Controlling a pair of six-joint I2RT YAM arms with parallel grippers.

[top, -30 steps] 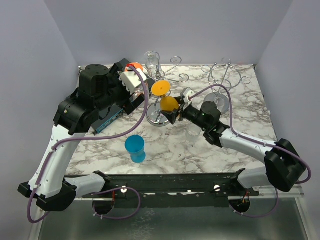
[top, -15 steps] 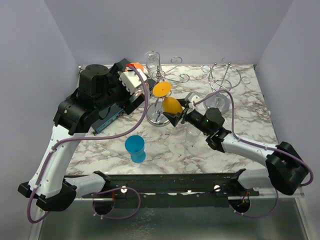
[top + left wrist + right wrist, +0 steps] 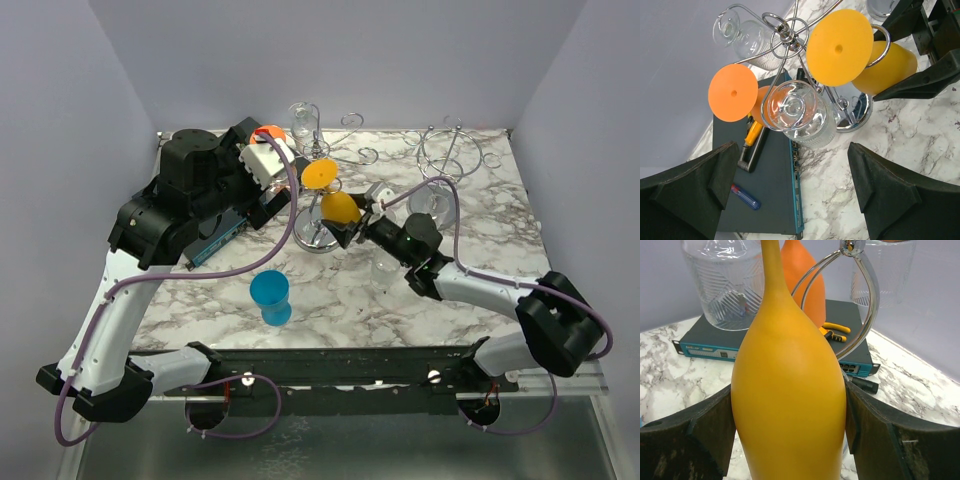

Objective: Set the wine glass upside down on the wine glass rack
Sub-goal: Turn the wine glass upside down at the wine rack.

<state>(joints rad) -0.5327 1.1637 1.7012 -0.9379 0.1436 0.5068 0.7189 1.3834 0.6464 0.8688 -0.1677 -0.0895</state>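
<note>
A yellow wine glass point(image 3: 340, 208) hangs upside down, its stem in a loop of the chrome wire rack point(image 3: 318, 238) and its round foot point(image 3: 320, 173) on top. My right gripper point(image 3: 352, 222) is shut on its bowl point(image 3: 790, 405), with a finger point(image 3: 700, 435) on each side. In the left wrist view the yellow foot point(image 3: 840, 47) rests on a rack ring. An orange glass point(image 3: 733, 92) and two clear glasses point(image 3: 800, 112) also hang there. My left gripper point(image 3: 790, 192) is open and empty above the rack.
A blue cup point(image 3: 270, 297) stands at the front. A dark switch box point(image 3: 220, 235) with a screwdriver point(image 3: 745, 196) lies left of the rack. A second wire rack point(image 3: 450, 150) is at the back right. Clear glasses point(image 3: 435, 205) stand near the right arm.
My right gripper tilted the yellow glass out to the right, then brought it back toward the rack; its foot now sits slightly higher and further back. The left arm has not moved.
</note>
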